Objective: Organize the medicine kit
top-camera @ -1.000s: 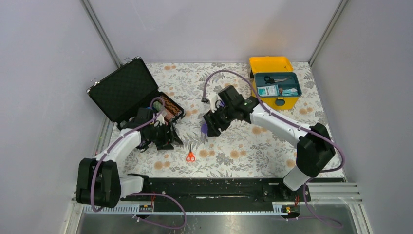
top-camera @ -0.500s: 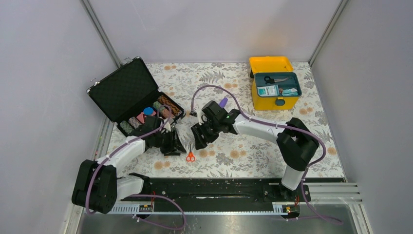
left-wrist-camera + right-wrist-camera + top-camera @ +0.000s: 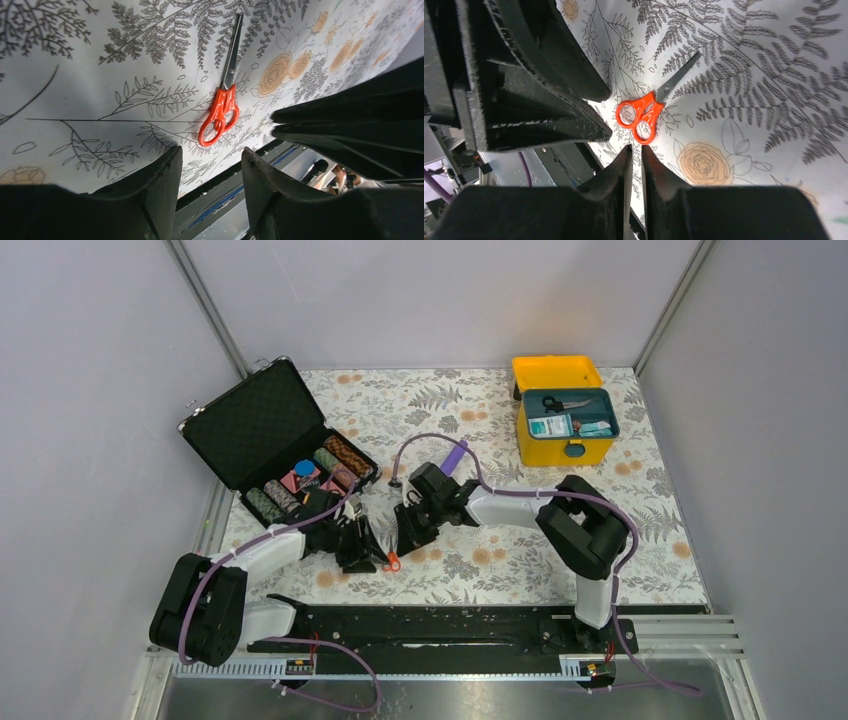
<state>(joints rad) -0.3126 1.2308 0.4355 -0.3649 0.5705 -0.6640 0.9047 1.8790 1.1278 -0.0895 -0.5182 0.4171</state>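
Both my arms crowd the scissors (image 3: 219, 110) on the table (image 3: 650, 502). My left jaws are spread, probably to take them. My right jaws are nearly closed and empty. The kit (image 3: 550, 452) stands open, well beyond the scissors.

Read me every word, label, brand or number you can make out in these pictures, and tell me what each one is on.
No text can be read in any view.
Medicine kit: the white and teal packets in its tray carry print, too small to read.
Orange scissors: no marking visible.
Black case and its rolls: no lettering legible.
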